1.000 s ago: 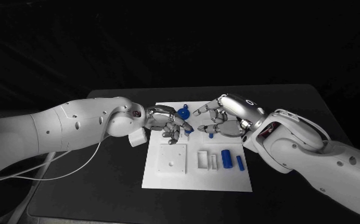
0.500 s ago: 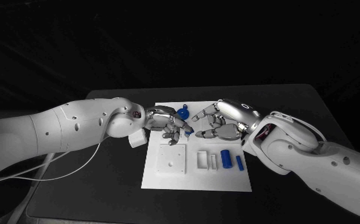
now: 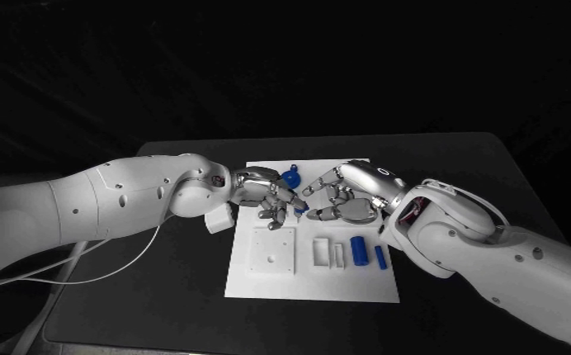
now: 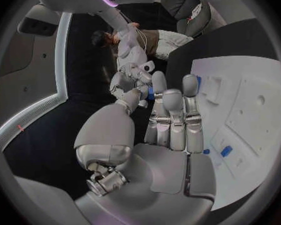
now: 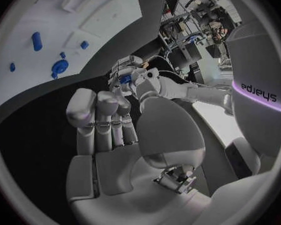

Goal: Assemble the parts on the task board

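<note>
Head view: the left hand is seen over the white board's far left part, a small blue piece pinched in its fingers. Just right, the right hand is held with fingers spread, empty. Two blue cylinders lie on the board.

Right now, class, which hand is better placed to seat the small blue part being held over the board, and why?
Left, probably. The left hand already pinches a small blue part in its fingers above the board; the right hand beside it holds nothing.
</note>
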Robot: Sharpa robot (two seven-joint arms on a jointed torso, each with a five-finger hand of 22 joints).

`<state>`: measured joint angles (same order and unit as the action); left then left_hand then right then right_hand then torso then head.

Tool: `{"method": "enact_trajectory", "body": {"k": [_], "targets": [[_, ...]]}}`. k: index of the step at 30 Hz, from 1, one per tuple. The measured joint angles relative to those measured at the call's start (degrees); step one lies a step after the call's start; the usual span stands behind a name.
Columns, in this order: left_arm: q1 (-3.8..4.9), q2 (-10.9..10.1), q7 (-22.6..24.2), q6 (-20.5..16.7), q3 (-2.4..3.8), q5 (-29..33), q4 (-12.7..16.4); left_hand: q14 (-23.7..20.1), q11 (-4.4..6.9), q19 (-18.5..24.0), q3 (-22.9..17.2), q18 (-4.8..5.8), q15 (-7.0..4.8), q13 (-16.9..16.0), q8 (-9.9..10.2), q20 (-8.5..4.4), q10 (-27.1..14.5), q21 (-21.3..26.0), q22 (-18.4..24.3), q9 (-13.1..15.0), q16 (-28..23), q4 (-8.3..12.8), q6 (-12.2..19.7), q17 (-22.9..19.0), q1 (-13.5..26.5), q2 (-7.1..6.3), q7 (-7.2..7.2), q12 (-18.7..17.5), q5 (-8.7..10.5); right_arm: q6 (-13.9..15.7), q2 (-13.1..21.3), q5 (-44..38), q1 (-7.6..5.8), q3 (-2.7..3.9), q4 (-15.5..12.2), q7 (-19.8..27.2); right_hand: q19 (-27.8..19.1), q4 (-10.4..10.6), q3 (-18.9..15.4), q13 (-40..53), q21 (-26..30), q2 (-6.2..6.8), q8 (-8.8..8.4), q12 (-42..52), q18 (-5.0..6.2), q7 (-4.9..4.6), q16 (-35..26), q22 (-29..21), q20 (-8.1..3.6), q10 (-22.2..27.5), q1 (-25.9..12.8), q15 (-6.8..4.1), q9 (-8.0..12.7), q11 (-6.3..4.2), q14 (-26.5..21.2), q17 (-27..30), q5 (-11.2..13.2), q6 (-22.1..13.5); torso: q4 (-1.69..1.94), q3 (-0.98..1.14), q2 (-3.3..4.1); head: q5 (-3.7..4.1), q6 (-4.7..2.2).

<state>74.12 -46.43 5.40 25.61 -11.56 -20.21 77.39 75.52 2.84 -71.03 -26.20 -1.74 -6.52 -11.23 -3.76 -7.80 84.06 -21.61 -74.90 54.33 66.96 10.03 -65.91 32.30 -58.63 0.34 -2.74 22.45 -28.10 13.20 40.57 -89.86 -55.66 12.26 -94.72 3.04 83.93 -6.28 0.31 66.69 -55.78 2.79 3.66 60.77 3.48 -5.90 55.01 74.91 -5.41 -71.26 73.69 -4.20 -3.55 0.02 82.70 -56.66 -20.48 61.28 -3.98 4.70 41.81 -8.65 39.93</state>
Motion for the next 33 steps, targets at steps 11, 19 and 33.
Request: {"method": "enact_trajectory", "body": {"k": [11,19,33], "targets": [[0.01,0.0,0.0,0.0,-0.03,-0.3,-0.1,0.0,-0.01,0.0,0.0,0.00,0.01,0.0,-0.1,0.00,0.0,0.0,0.0,-0.4,0.0,0.0,0.0,0.0,-0.3,-0.26,0.00,0.0,-0.25,0.6,-0.9,0.3,0.00,-0.45,0.6,-1.6,0.0,-0.1,1.8,0.0,0.0,0.00,0.00,0.0,0.00,0.00,0.0,0.0,0.00,0.0,0.0,0.00,0.0,0.00,0.0,0.0,0.6,0.0,0.03,0.06,-0.01,-0.14,0.18],[0.01,0.1,0.0,-0.1,-0.06,-0.3,-0.2,0.0,-0.02,0.0,-0.2,0.00,0.02,0.1,-0.1,0.00,0.0,0.0,0.0,-0.5,0.0,-0.2,0.0,-0.1,-0.3,-0.26,0.00,0.0,-0.25,0.9,-1.5,0.5,0.00,-0.74,0.9,-1.9,0.0,-0.6,2.6,0.1,0.0,0.00,0.00,0.0,0.00,0.02,0.0,0.0,0.00,0.0,0.0,0.00,0.0,0.00,0.0,-0.1,1.0,0.0,-0.04,0.05,-0.02,-0.16,0.15],[0.01,0.2,0.0,-1.2,-0.13,-0.2,-0.3,-0.1,-0.11,0.0,-0.5,0.00,0.11,0.1,-0.2,0.01,0.1,0.0,0.0,-0.4,0.0,-0.5,0.0,-0.1,-0.3,-0.26,0.00,0.0,-0.02,0.9,-1.8,1.2,0.00,-1.68,1.3,-1.5,0.0,-2.1,4.6,0.3,0.0,0.00,-0.02,0.0,0.00,0.25,0.0,0.0,0.00,0.0,0.0,0.00,0.0,0.00,0.0,-0.3,1.0,0.6,-0.06,0.07,-0.04,-0.08,0.14]]}}
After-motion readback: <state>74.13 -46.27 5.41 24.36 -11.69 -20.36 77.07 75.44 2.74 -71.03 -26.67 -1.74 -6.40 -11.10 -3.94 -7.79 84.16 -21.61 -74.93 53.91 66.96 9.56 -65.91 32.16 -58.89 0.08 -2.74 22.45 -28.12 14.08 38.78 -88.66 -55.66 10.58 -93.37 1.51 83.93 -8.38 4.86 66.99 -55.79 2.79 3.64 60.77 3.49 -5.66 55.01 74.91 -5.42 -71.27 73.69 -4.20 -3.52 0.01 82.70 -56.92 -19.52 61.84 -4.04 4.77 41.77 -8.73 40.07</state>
